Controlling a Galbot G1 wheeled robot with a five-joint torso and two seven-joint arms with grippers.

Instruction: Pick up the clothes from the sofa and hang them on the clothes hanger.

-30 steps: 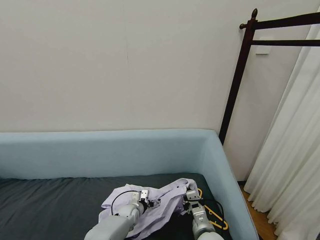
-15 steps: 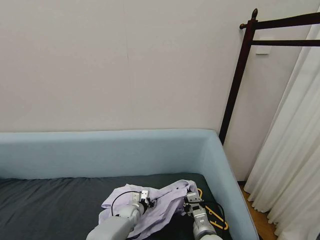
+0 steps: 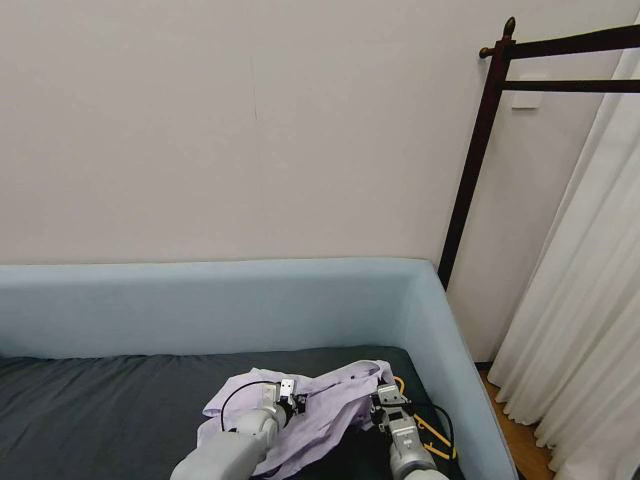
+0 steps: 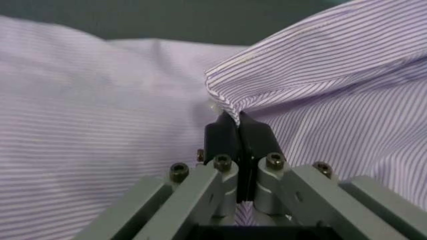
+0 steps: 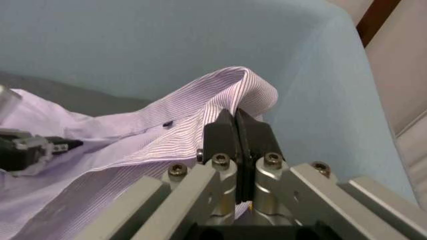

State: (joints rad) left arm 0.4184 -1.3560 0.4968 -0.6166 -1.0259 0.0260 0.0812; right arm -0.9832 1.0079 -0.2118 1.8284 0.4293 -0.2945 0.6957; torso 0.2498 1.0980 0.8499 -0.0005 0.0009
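Observation:
A purple-and-white striped shirt (image 3: 300, 415) lies crumpled on the dark seat of the sofa, toward its right end. My left gripper (image 3: 300, 404) is shut on a fold of the shirt (image 4: 280, 75), its fingers (image 4: 220, 135) pinching the cloth edge. My right gripper (image 3: 385, 398) is shut on the shirt's collar edge (image 5: 247, 90), lifted a little off the seat. An orange clothes hanger (image 3: 432, 440) lies on the seat just right of the right gripper. The dark wooden clothes rack (image 3: 480, 150) stands beyond the sofa's right arm.
The sofa has a light blue back (image 3: 220, 305) and right armrest (image 3: 450, 380) around a dark grey seat (image 3: 90, 410). White curtains (image 3: 590, 300) hang at the right, beside the rack. A black cable loops over the shirt near the left gripper.
The left gripper has closed on the shirt, and the right gripper has come down slightly with the shirt's right edge. The rest of the scene is unchanged.

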